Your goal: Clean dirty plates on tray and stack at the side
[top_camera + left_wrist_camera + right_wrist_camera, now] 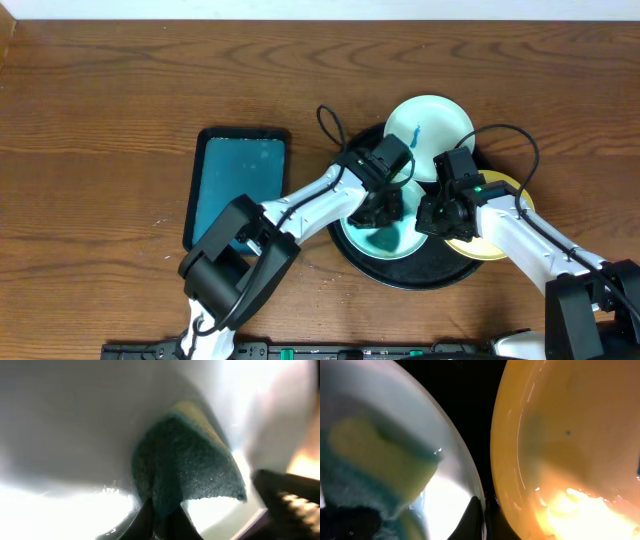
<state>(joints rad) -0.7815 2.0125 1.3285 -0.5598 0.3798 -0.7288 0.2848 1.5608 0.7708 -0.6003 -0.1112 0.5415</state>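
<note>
scrubbed one mint plate (392, 250) with sponge (185, 460) pinched in left gripper (380, 208), clamped its rim in right gripper (479, 517); left smeared plate (432, 122), yellow plate (495, 245) on tray (420, 272), none stacked.

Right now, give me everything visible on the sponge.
The sponge has two layers: a rough teal scouring side and a yellow foam side. It looks soft and slightly bent. The left end effector pinches it at one edge, closed on it. The sponge is pressed against the inner surface of the pale plate, which lies on the black tray. Which layer meets the plate is unclear. Nothing else visibly touches it.
</note>
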